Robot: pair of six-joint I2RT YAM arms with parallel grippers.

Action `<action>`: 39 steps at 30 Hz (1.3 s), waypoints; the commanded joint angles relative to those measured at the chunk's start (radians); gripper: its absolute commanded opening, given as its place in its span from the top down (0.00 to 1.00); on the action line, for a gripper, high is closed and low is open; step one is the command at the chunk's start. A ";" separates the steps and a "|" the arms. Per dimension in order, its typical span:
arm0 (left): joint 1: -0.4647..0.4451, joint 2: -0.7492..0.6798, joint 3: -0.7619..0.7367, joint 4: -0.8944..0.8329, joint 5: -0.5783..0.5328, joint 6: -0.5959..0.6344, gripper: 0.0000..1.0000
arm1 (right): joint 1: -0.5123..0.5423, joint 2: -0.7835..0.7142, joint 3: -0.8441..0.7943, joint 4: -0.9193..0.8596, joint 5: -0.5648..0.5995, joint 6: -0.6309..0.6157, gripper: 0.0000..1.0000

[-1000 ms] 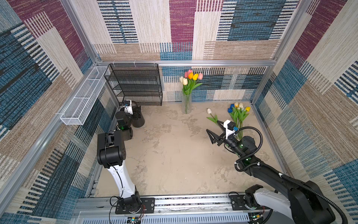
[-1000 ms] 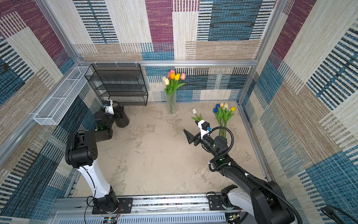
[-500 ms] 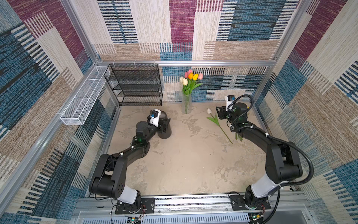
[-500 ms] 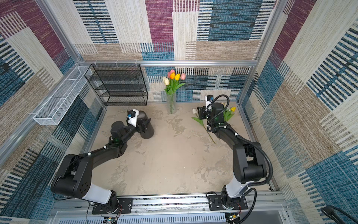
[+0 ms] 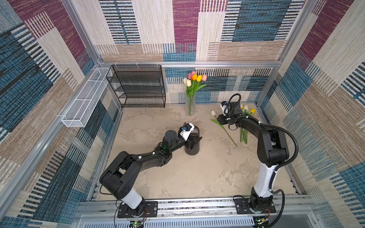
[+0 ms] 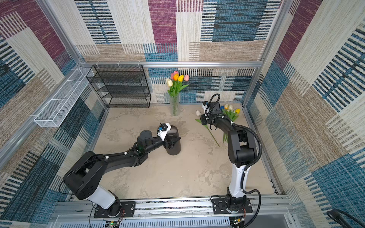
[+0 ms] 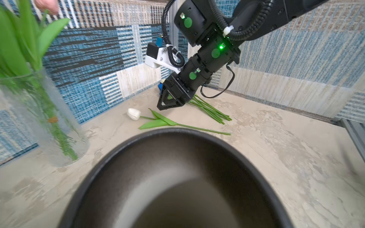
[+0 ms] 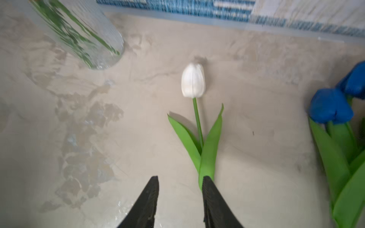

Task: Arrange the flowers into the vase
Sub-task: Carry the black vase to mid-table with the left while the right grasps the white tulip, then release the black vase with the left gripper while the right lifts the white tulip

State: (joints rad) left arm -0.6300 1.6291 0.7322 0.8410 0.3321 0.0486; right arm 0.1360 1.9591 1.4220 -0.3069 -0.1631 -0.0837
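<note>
A clear glass vase [image 5: 190, 105] [image 6: 174, 106] with several tulips stands at the back wall. My left gripper [image 5: 192, 142] [image 6: 172, 143] is shut on a black cylindrical vase [image 5: 192, 148] [image 6: 174, 148] standing mid-floor; its dark mouth [image 7: 177, 177] fills the left wrist view and hides the fingers. A white tulip [image 5: 213, 113] [image 6: 198, 113] [image 7: 134, 114] [image 8: 193, 80] lies alone on the floor. My right gripper [image 8: 179, 177] [image 7: 164, 107] hovers low over its leaves, jaws narrowly open, only floor between them, one finger over a leaf. More flowers [image 5: 246, 110] [image 6: 231, 111] [image 8: 329, 106] lie bunched to its right.
A black mesh shelf [image 5: 138, 86] stands at the back left, with a white wire basket [image 5: 85, 98] on the left wall. Patterned walls and aluminium rails close in the floor. The glass vase [image 7: 39, 122] [image 8: 79, 33] stands close to both grippers.
My left arm carried the black vase from the back left toward the middle. My right arm came down to the white tulip at the back right, and its jaws narrowed.
</note>
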 commanded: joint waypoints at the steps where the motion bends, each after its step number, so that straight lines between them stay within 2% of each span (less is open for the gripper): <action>1: 0.000 0.045 0.028 0.170 0.010 -0.024 0.70 | 0.000 -0.016 -0.022 -0.040 0.046 0.027 0.60; 6: -0.008 0.114 0.038 0.238 0.015 -0.068 0.67 | -0.001 0.000 -0.055 -0.092 0.112 0.086 0.59; 7: -0.008 0.122 0.038 0.243 0.013 -0.073 0.64 | -0.001 0.004 -0.063 -0.090 0.135 0.087 0.59; 9: -0.011 0.119 0.039 0.235 0.015 -0.072 0.51 | -0.004 0.023 -0.058 -0.099 0.148 0.081 0.58; 11: -0.013 0.106 0.038 0.226 0.018 -0.063 0.32 | -0.005 0.047 -0.041 -0.109 0.153 0.079 0.57; 13: -0.013 0.085 0.044 0.194 0.022 -0.051 0.18 | -0.004 0.067 -0.028 -0.107 0.152 0.078 0.57; 16: -0.013 0.051 0.071 0.098 0.001 -0.039 0.06 | -0.004 0.096 -0.010 -0.107 0.143 0.072 0.60; 19: -0.013 0.031 0.079 0.050 -0.008 -0.023 0.03 | -0.005 0.111 -0.009 -0.100 0.125 0.070 0.64; 27: -0.011 -0.082 0.046 0.003 -0.065 -0.021 0.01 | -0.006 0.117 -0.013 -0.102 0.089 0.066 0.87; 30: -0.011 -0.175 0.010 0.011 -0.061 -0.023 0.01 | -0.006 0.057 -0.064 -0.032 0.001 0.087 0.95; 35: -0.011 -0.336 -0.072 0.049 -0.064 -0.046 0.01 | -0.006 -0.036 -0.103 0.065 -0.148 0.130 0.99; 39: -0.011 -0.482 -0.155 0.044 -0.106 -0.062 0.01 | -0.005 -0.224 -0.207 0.250 -0.326 0.174 1.00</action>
State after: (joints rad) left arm -0.6415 1.2030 0.6132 0.8444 0.2615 0.0078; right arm 0.1295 1.8286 1.2598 -0.2447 -0.3168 0.0448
